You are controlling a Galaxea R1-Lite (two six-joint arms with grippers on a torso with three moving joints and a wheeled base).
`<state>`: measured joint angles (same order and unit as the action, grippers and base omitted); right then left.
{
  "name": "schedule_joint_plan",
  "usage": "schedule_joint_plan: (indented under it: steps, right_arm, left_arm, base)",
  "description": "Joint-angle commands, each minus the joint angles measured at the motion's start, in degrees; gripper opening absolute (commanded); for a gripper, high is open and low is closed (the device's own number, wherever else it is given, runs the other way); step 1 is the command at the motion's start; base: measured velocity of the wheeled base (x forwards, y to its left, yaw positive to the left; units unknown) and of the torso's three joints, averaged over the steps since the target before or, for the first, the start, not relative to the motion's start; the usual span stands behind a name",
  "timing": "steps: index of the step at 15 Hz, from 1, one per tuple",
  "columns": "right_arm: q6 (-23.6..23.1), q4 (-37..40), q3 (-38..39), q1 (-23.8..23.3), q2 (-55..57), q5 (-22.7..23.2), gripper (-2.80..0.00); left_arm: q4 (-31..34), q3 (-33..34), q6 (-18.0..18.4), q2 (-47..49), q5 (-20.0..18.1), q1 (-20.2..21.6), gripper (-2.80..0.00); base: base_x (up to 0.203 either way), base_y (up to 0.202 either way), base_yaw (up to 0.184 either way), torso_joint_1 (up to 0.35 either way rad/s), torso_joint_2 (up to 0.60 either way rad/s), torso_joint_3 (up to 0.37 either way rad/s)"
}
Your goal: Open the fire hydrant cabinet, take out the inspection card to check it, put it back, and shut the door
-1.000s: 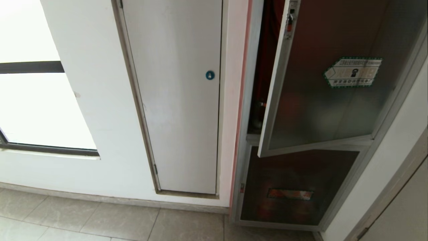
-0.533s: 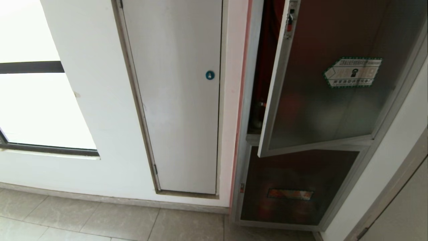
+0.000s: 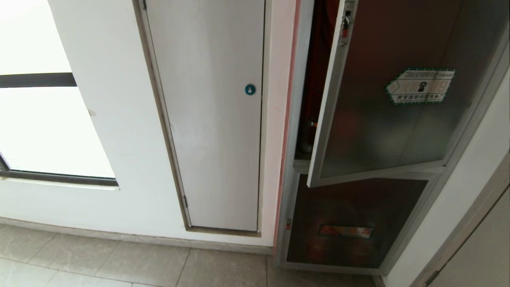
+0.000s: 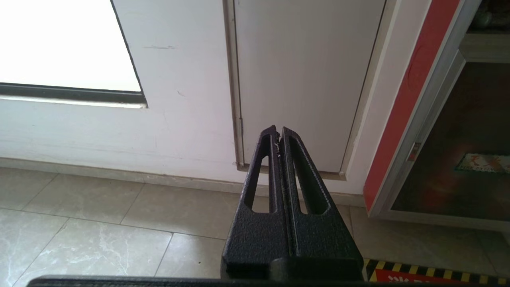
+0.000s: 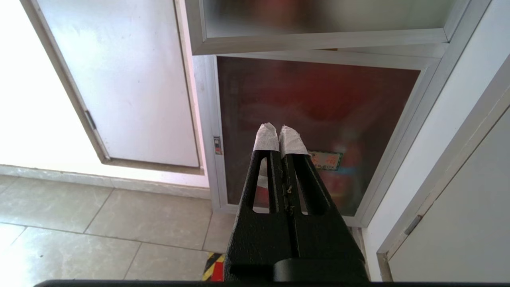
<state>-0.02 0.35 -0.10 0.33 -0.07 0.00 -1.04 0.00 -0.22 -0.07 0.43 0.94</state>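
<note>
Door [image 3: 382, 115] ajar at 2 o'clock; both grippers' jaws together, holding nothing; right gripper [image 5: 280, 137] low, should hook free edge, swing wide; left gripper [image 4: 278, 135] parked

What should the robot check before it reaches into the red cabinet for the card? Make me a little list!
1. The door stands ajar, swung out at its left edge: ok, though the gap is narrow.
2. Inspection card in sight inside the fire hydrant cabinet: cannot tell; only a dark red strip of interior shows.
3. Left gripper shut and holding nothing, low over the floor tiles: ok.
4. Right gripper shut and holding nothing, facing the lower glass panel: ok.
5. Either gripper on the door's edge to pull it wider: not ok, both are apart from it.
</note>
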Motion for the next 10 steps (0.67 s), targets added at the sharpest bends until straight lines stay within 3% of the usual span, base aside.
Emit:
schedule_joint_plan:
  steps: [1,8,10]
  right_arm:
    - [-0.06,0.0,0.01,0.02,-0.01,0.0,-2.8]
    - [0.02,0.0,0.01,0.02,-0.01,0.0,-2.8]
    - [-0.06,0.0,0.01,0.02,-0.01,0.0,-2.8]
  left_arm:
    - [-0.02,0.35,-0.04,0.07,0.01,0.03,-2.8]
    - [-0.02,0.35,-0.04,0.07,0.01,0.03,-2.8]
    - [-0.02,0.35,-0.04,0.07,0.01,0.03,-2.8]
  base:
    - [0.0,0.0,0.0,0.0,0.0,0.0]
    - [0.0,0.0,0.0,0.0,0.0,0.0]
    - [0.152,0.0,0.001,-0.002,-0.01,0.001]
